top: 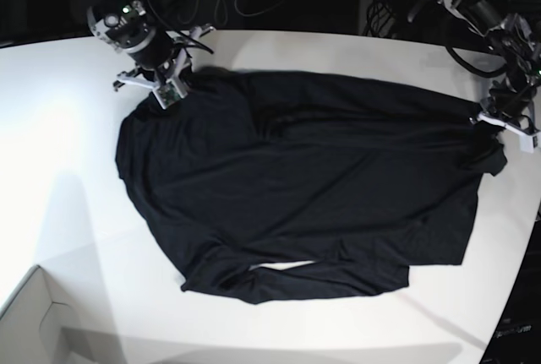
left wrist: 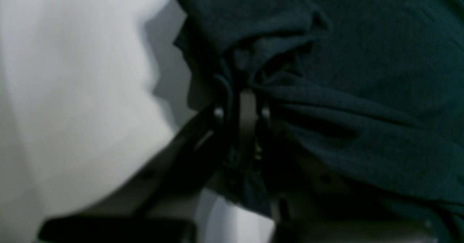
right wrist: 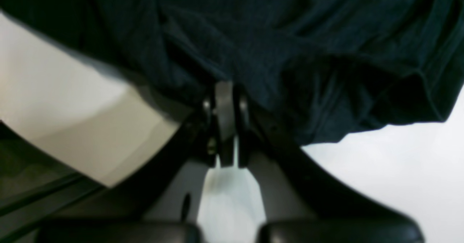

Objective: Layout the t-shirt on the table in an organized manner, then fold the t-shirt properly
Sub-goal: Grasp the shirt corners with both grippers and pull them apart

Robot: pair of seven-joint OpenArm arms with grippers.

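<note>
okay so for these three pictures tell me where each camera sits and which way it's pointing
Left wrist: rides on the left arm, looks along its tool, shut on a bunched edge of the t-shirt, white table beside it.
Right wrist: rides on the right arm, looks along its tool, shut on the t-shirt.
Base: mounted high, looks down on the table; the right tool is at the view's left, the left tool at its right.
All three views show the t-shirt.
</note>
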